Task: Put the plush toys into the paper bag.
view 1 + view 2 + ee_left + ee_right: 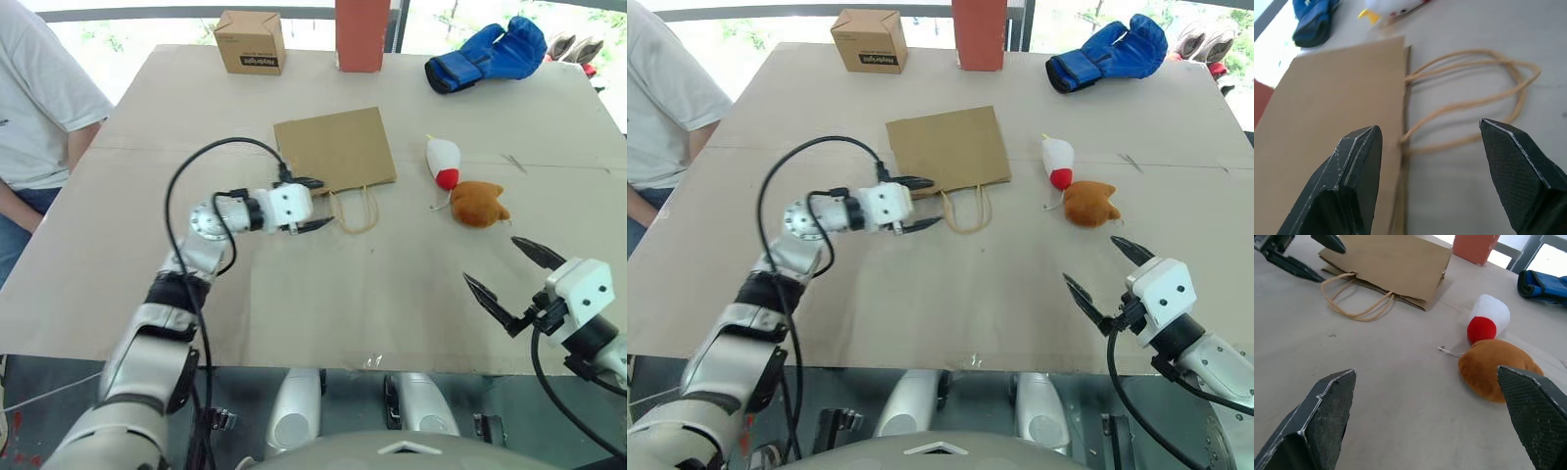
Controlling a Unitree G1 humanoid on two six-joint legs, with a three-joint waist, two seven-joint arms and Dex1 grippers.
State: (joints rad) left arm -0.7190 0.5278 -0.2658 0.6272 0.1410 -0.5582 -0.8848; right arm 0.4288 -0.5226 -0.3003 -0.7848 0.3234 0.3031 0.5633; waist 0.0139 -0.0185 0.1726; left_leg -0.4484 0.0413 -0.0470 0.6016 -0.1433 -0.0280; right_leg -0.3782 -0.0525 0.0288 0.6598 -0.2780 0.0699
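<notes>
The brown paper bag (336, 148) lies flat on the table, its cord handles (357, 210) toward me. My left gripper (312, 204) is open at the bag's near left corner, its fingers (1354, 166) straddling the mouth edge beside the handles. To the bag's right lie the two plush toys: a white egg-shaped one with a red end (444, 162) and an orange-brown one (478, 204), touching each other. My right gripper (512, 279) stands wide open near the table's front right edge, short of the toys and holding nothing.
A small cardboard box (251, 41), a red upright block (361, 33) and a blue boxing glove (487, 55) stand along the table's far edge. A person in a white shirt (39, 98) stands at the left side of the table.
</notes>
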